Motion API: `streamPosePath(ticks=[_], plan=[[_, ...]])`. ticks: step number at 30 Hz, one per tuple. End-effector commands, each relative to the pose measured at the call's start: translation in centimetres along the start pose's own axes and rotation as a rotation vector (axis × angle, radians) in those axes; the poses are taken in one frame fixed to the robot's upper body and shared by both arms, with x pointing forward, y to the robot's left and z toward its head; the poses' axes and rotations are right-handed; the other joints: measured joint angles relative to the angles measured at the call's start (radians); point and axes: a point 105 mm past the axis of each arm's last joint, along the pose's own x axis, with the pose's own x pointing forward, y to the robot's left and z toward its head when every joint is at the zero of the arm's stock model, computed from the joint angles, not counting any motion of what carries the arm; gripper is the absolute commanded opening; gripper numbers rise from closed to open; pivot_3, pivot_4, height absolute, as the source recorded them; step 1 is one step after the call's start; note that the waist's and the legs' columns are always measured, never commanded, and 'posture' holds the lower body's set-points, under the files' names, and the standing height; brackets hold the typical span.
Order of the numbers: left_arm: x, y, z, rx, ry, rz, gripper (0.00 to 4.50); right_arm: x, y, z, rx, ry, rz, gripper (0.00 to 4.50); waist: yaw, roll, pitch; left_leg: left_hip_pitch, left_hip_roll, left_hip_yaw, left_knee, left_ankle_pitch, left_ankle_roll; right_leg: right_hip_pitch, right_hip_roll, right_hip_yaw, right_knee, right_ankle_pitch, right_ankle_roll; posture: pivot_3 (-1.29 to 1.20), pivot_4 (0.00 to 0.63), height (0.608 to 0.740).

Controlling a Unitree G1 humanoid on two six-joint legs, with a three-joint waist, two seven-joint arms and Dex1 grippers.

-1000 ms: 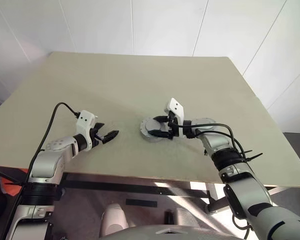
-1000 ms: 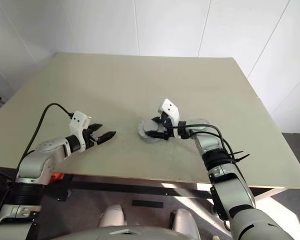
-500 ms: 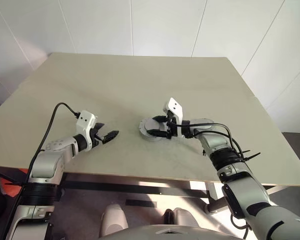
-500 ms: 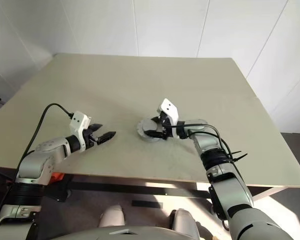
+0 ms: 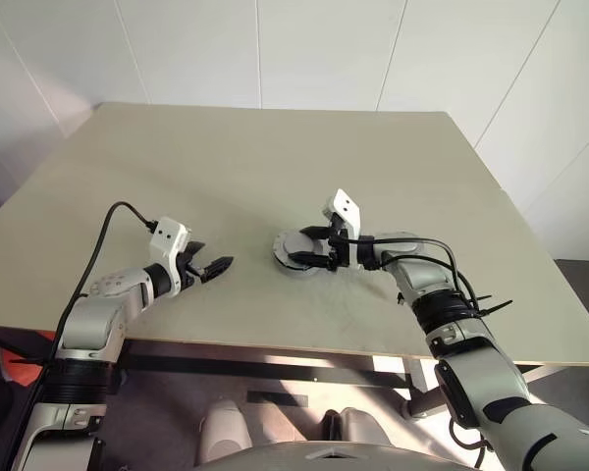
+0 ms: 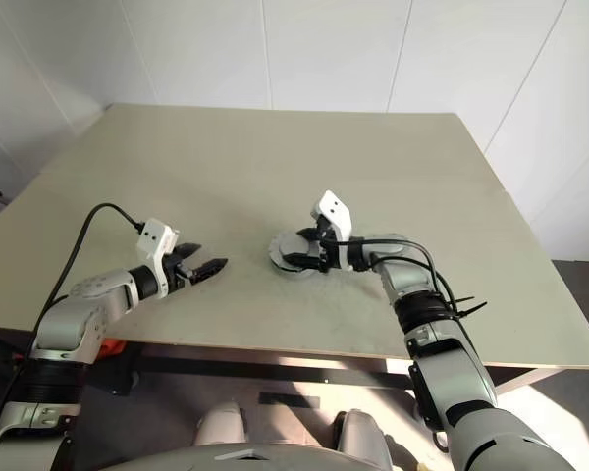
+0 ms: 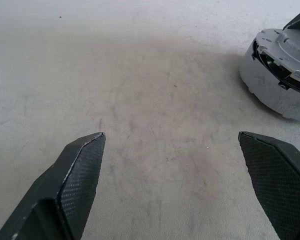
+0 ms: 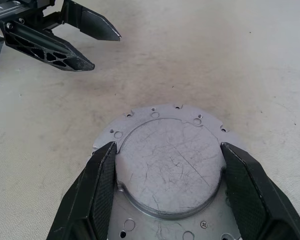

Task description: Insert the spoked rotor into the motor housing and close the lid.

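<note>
My right gripper [image 8: 167, 145] has its two fingers [image 8: 97, 195] set against opposite sides of the motor housing [image 8: 170, 170], pinching the raised round part of its scratched grey face. A flat flange with small holes rings that face and spreads out past my fingertips. The housing sits a little right of the middle of the table [image 5: 275, 157], in its near half. From my left wrist its grey wall looks tilted, and I cannot tell whether it rests flat on the tabletop.

My left gripper [image 5: 214, 263] hangs to the left of the housing, well apart from it, fingers [image 7: 80, 170] spread wide and holding nothing. It points rightward at the housing's wall. Bare tabletop lies between the two fingers and runs on to the housing.

The table's near edge runs close below both of my wrists. Toward the far edge and the left edge the pale surface stretches open and wide. The right edge lies a good way beyond my right forearm. White wall panels stand behind the far edge.
</note>
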Motion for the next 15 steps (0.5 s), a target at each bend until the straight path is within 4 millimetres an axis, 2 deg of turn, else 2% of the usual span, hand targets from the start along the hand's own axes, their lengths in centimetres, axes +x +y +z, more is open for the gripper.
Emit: streamPosePath(ticks=[1, 15], plan=[[-0.1, -0.2, 1.0, 0.036, -0.027, -0.005, 4.50, -0.3, -0.7, 1.9, -0.084, -0.054, -0.040, 3.17, 0.000, 0.000, 0.000, 0.000, 0.000, 0.000, 0.000, 0.000, 0.000, 0.000, 0.000, 0.000, 0.000, 0.000, 0.000, 0.00, 0.000, 0.740], [-0.1, -0.2, 1.0, 0.034, -0.026, -0.002, 4.50, -0.5, -0.6, 0.3, -0.092, 0.010, -0.027, 3.17, 0.001, 0.000, 0.000, -0.002, 0.000, 0.000, 0.000, 0.000, 0.000, -0.001, 0.000, 0.000, -0.001, 0.000, 0.000, 0.00, 0.000, 0.740]])
